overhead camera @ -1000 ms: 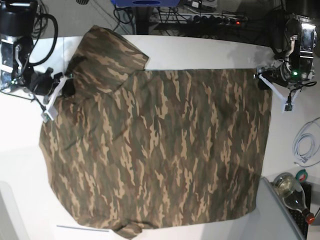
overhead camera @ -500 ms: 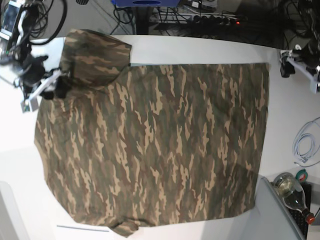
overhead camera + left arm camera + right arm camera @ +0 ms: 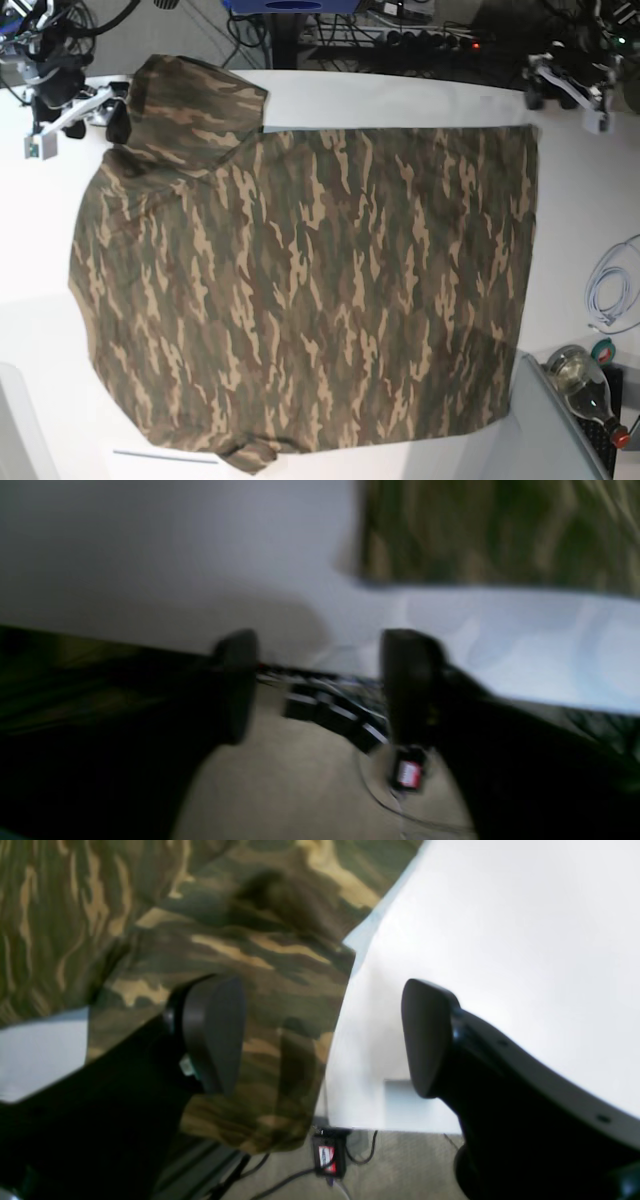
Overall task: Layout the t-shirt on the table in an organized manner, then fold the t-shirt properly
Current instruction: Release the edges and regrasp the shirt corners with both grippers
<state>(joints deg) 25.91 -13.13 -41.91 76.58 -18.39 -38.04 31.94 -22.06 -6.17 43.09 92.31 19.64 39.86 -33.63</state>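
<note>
On the table, the t-shirt lies flat between both hands, each spread apart.

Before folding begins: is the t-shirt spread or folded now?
Spread: the t-shirt lies flat across the table, body unfolded.

**Shirt spread across the table**

The t-shirt lies flat on the table, one sleeve at the far left corner. A cable and a bottle sit right of it.
</note>
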